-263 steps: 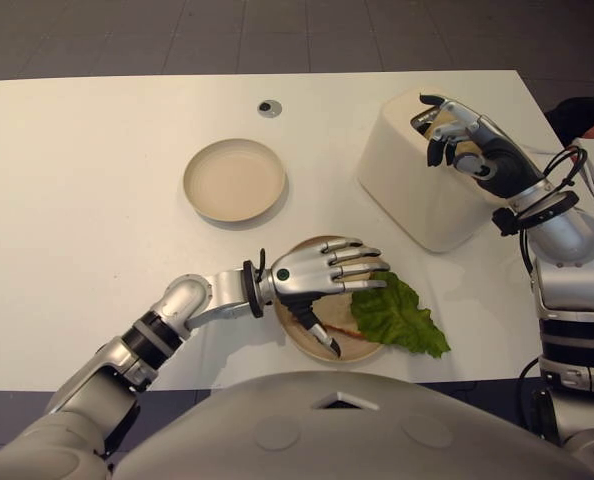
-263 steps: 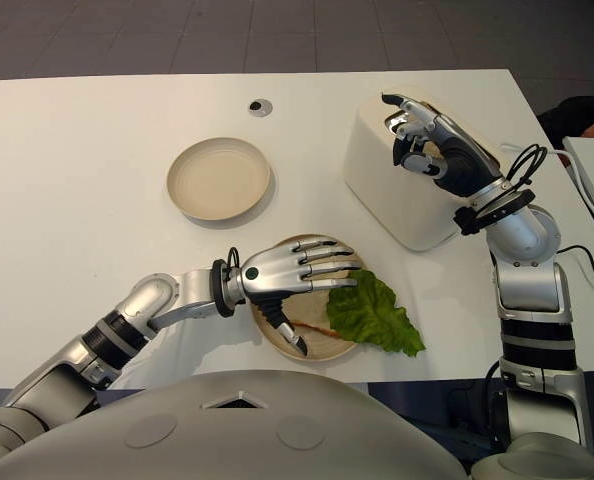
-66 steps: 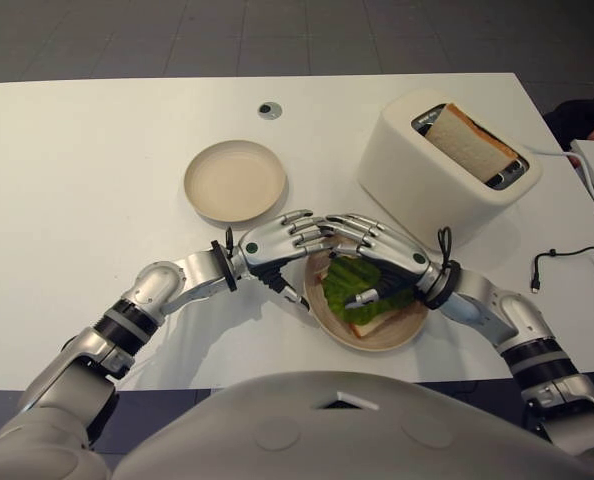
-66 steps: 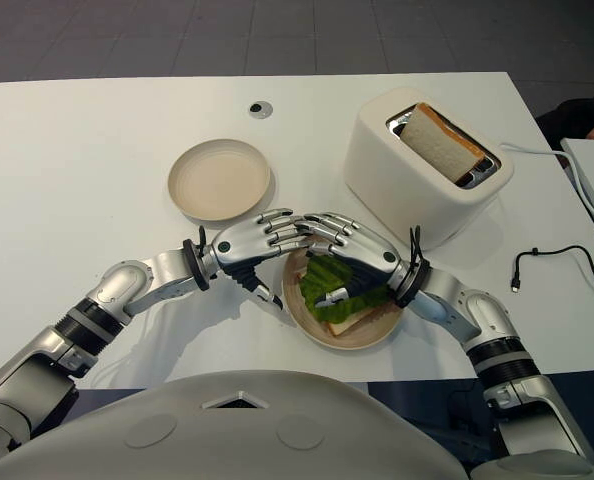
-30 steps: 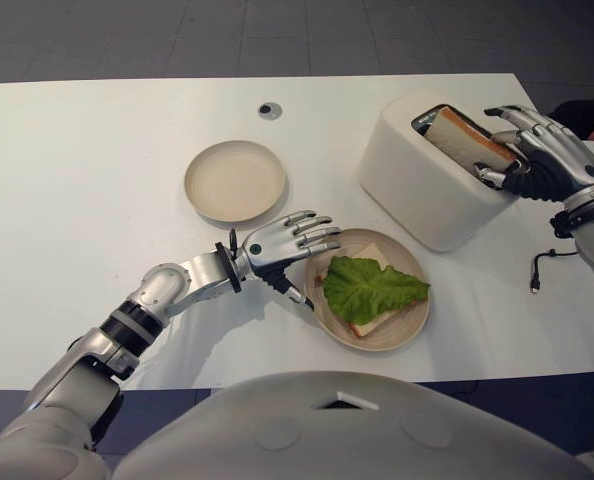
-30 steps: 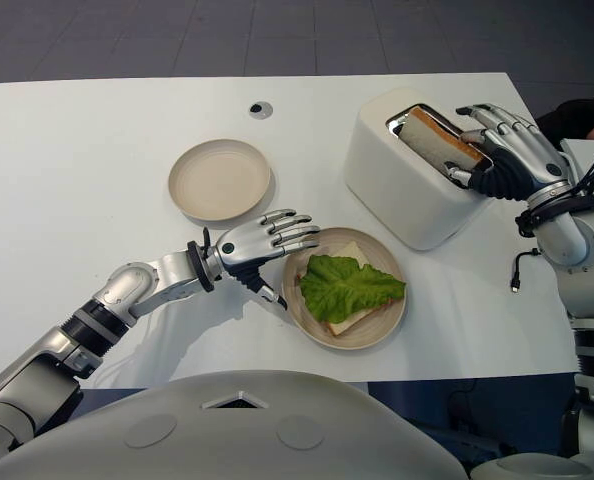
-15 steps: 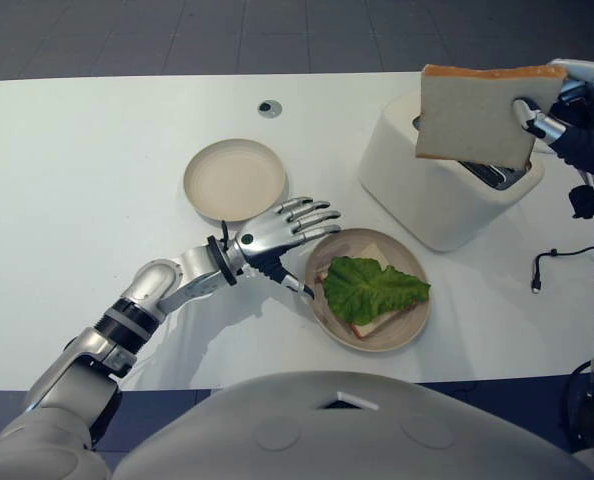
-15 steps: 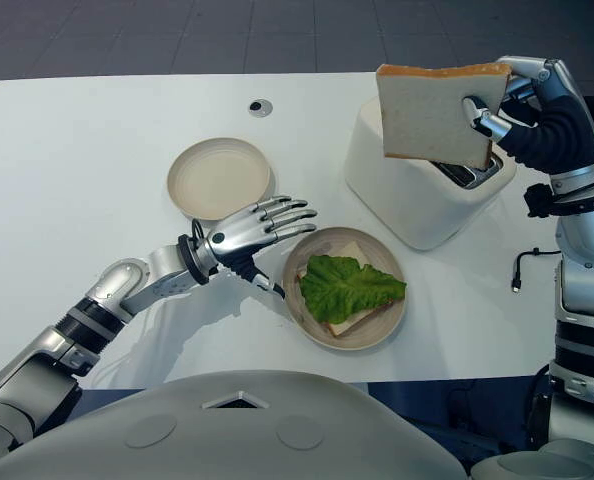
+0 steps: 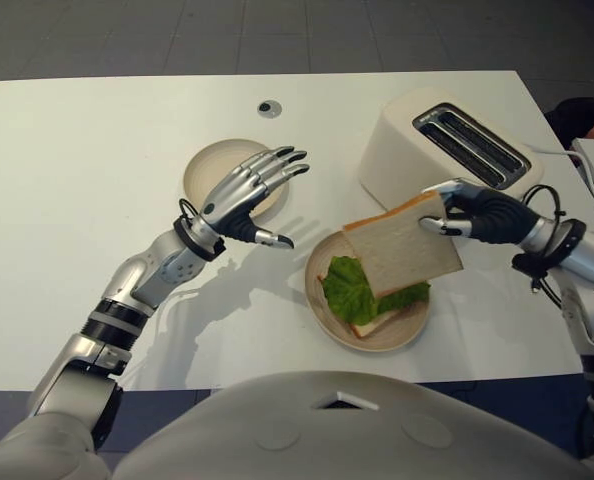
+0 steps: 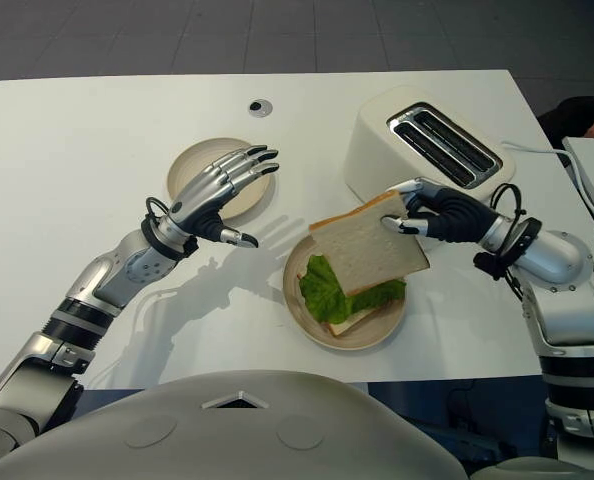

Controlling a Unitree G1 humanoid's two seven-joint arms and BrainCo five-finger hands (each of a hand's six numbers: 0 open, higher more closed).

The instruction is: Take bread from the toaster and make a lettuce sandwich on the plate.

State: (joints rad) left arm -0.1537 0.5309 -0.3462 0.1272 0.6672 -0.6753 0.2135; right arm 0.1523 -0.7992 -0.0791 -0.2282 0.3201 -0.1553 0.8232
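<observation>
1. Right hand (image 9: 482,215): fingers closed on one corner of a bread slice (image 9: 405,250). The slice extended from the fingertips toward the left hand, tilted, with its crust edge uppermost.
2. Plate (image 9: 372,343): on the table (image 9: 77,180), directly beneath the held slice and below and inward of the right hand. It carried a lower bread slice (image 9: 382,322) with a lettuce leaf (image 9: 342,290) laid on top. The held slice overlapped most of the leaf; it was possibly just clear of the leaf, but contact could not be judged from above.
3. Toaster (image 9: 407,170): just beyond the right hand, slots facing up.
4. Left hand (image 9: 239,195): raised above the table, fingers spread and extended, gripping nothing, well apart from the held slice.
5. Small round dish (image 9: 207,165): under and behind the left hand's fingers, partly covered by them.
6. Small round fitting (image 9: 268,106): set in the table beyond the left hand.
</observation>
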